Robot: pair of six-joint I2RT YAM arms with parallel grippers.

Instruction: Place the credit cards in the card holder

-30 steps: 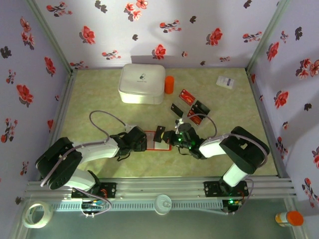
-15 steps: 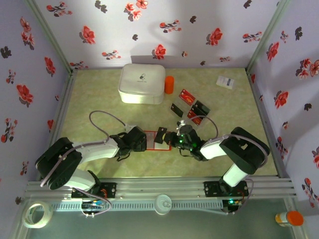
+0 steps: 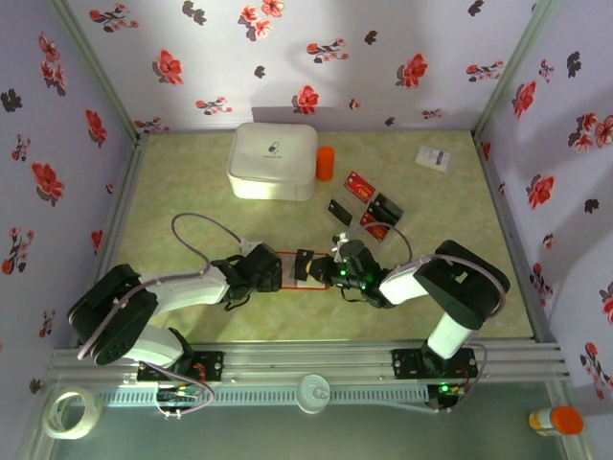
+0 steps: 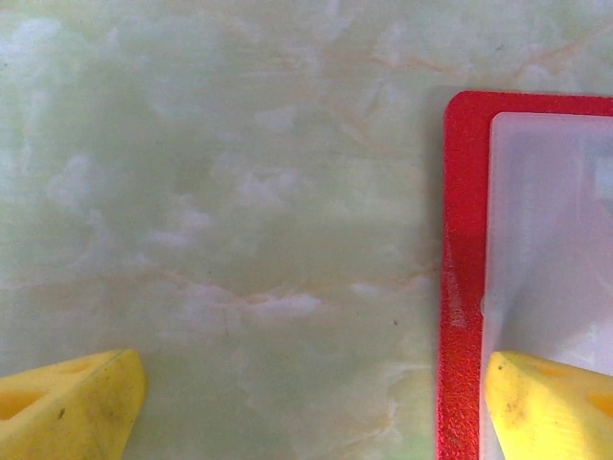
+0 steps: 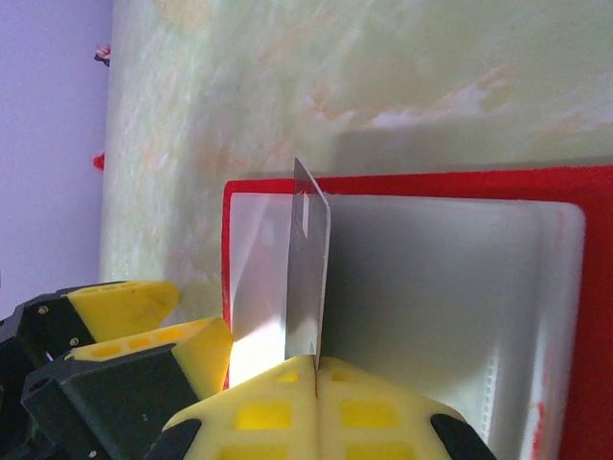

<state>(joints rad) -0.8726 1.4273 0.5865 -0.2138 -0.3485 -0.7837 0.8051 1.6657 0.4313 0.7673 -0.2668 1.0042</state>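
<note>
Straddling the left edge of the card holder (image 4: 462, 268), the left gripper (image 4: 306, 412) has its jaws spread wide and grasps nothing: one yellow finger (image 4: 67, 407) sits over the bare table (image 4: 239, 192), the other over the holder's pale inside, probably to keep the opened wallet flat and steady. Just to its right, the right gripper (image 5: 316, 369) has its jaws clenched on a card (image 5: 308, 278), held on edge with its far end over the pale pocket near the holder's left side, which looks like lining up to slide it in. Space is tight, as the two grippers nearly meet over the holder. Farther off, the white rounded box (image 3: 273, 160) and orange cylinder (image 3: 326, 163) stand well clear, the remaining credit cards (image 3: 361, 185) lie close together a little behind and to the right of the holder, and a small white box (image 3: 433, 158) sits beyond them, none blocking the way
</note>
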